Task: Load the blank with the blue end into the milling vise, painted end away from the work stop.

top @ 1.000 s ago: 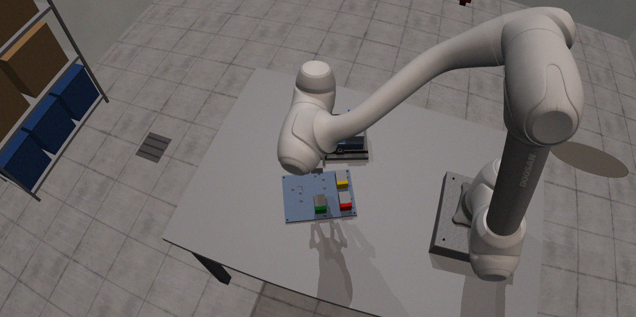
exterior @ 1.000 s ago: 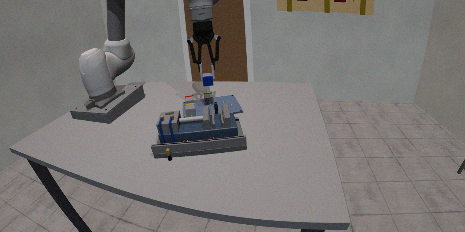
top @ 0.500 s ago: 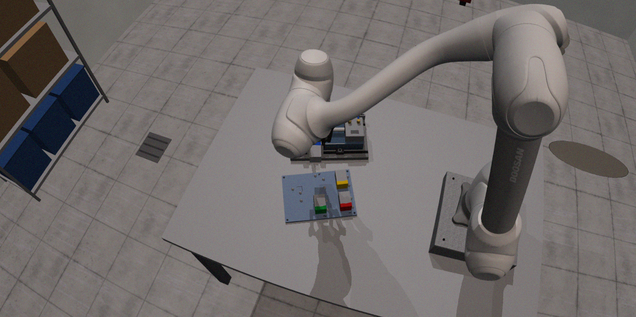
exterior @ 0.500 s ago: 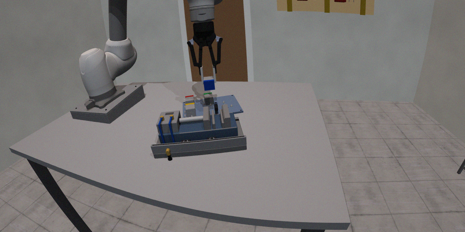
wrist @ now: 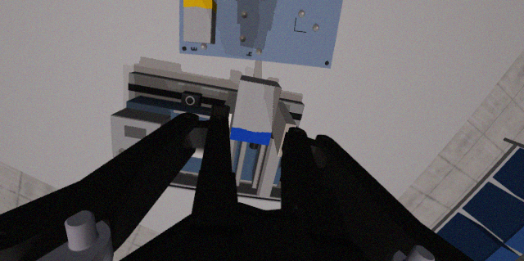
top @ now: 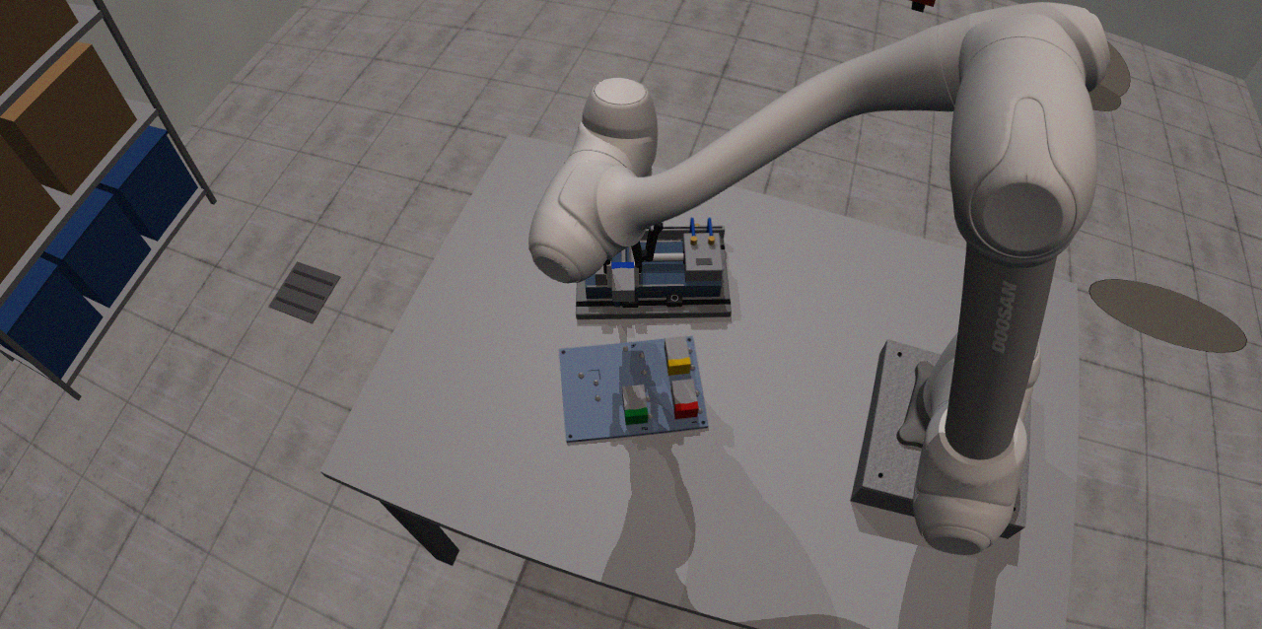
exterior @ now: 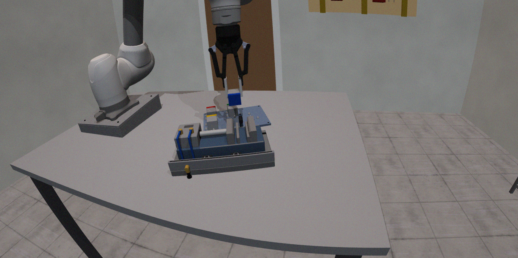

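The blue-ended blank (top: 624, 284) (exterior: 234, 99) (wrist: 255, 103) is held level between the fingers of my gripper (exterior: 233, 91) (wrist: 255, 110), which is shut on it. It hangs above the infeed-plate side of the vise (top: 662, 291) (exterior: 221, 143), clear of the jaws, blue end away from the infeed plate (top: 582, 415) (exterior: 262, 112) (wrist: 323, 46). Below it stand the fixed jaw (exterior: 251, 128), the moving jaw (exterior: 230, 130) and the dark work stop (exterior: 240, 120). In the wrist view the blank hides part of the jaw gap. The yellow-ended (top: 677, 355) (wrist: 197, 24), red-ended (top: 684, 395) and green-ended (top: 634, 401) blanks lie on the infeed plate.
The hose block (top: 704, 256) (exterior: 187, 135) with two blue hoses stands at the moving-jaw end of the vise. Small round pins stand on the infeed plate. A raised rail (exterior: 221, 163) runs along the vise's far side from the infeed plate.
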You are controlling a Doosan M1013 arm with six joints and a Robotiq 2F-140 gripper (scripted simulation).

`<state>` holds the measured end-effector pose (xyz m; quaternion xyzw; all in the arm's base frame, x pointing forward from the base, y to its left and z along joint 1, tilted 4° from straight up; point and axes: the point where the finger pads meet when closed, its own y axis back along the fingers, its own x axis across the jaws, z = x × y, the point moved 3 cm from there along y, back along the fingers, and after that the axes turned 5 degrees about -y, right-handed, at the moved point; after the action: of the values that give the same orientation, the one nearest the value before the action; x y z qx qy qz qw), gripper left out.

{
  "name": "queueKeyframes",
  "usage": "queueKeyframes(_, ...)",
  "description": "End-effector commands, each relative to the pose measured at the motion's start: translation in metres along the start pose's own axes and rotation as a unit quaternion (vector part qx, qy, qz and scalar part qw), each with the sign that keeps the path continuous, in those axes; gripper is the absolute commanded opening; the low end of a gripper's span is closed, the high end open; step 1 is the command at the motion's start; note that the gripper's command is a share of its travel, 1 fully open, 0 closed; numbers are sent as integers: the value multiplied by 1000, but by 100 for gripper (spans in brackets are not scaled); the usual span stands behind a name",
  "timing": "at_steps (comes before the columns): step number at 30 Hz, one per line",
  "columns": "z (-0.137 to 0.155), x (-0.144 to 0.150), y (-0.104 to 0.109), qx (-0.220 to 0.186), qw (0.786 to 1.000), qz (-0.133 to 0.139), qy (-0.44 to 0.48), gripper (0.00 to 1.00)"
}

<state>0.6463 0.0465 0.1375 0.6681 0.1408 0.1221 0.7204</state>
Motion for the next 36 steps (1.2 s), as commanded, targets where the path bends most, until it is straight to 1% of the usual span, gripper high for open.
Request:
queueKeyframes(1, 5, 1, 0, 0, 1000, 0, 0, 0)
queueKeyframes(16, 51, 9, -2, 0, 1000, 0, 0, 0)
queueKeyframes(19, 53, 10, -2, 0, 1000, 0, 0, 0)
queueKeyframes(33, 108, 20, -4, 0, 1000, 0, 0, 0)
queueKeyframes(36, 106, 19, -4, 0, 1000, 0, 0, 0)
